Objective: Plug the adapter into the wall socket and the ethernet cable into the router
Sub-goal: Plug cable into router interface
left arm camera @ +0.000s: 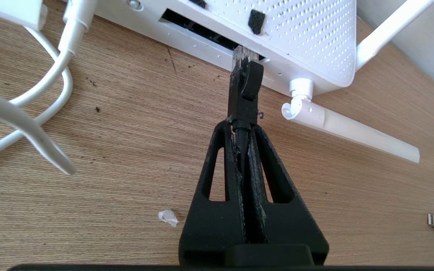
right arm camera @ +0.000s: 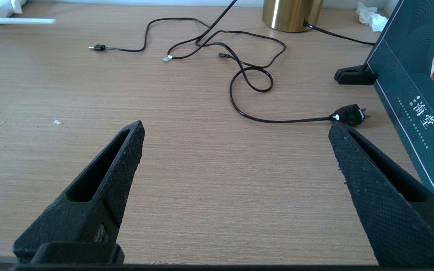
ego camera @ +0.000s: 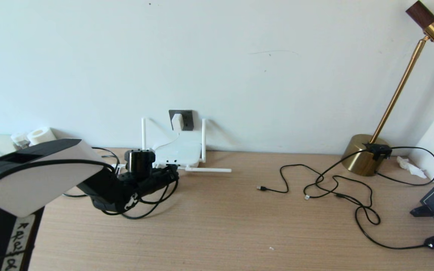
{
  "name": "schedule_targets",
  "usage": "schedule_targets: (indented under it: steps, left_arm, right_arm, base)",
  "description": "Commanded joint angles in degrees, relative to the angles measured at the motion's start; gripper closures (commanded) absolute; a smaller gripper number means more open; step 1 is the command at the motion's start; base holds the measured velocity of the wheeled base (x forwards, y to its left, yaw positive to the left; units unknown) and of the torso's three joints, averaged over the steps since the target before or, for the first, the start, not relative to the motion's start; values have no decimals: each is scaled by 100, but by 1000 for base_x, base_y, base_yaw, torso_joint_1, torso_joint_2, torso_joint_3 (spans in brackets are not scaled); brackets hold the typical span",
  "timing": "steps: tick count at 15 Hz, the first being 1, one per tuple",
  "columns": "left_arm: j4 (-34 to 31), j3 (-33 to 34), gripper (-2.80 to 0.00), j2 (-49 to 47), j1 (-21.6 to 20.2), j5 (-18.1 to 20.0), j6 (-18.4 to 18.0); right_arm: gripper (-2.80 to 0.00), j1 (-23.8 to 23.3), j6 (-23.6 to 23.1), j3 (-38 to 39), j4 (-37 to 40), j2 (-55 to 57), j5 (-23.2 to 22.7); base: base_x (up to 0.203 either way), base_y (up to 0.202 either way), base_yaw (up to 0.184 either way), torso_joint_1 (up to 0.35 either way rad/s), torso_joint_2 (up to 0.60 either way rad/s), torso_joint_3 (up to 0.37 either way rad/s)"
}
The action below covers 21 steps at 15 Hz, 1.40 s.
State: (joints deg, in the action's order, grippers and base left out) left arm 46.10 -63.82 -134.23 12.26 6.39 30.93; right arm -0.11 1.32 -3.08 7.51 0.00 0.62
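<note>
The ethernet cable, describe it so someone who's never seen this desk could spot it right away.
Find the white router by the wall at the back of the desk. The left gripper is shut on the ethernet cable, its plug tip at the router's port slot. Unlike the thin black cables loose near the brass lamp, it is thicker and ends in a clear-tipped plug.

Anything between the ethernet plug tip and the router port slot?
Nothing. In the left wrist view the ethernet cable plug's clear tip, held by the left gripper, sits at the router port slot.

Head high, wide; wrists low over desk (right arm camera: 202,169).
</note>
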Motion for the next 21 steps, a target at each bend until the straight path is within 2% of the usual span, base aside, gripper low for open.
schedule_targets:
  steps: [1, 21]
  left_arm:
    - [30, 1, 0, 37, -5, 3, 19]
    - [39, 107, 0, 29, 13, -6, 19]
  right_arm:
    - [-280, 2, 0, 1, 5, 9, -1]
    - [-280, 2, 0, 1, 5, 9, -1]
  base:
    - [0, 0, 0, 0, 0, 0]
    - [0, 0, 0, 0, 0, 0]
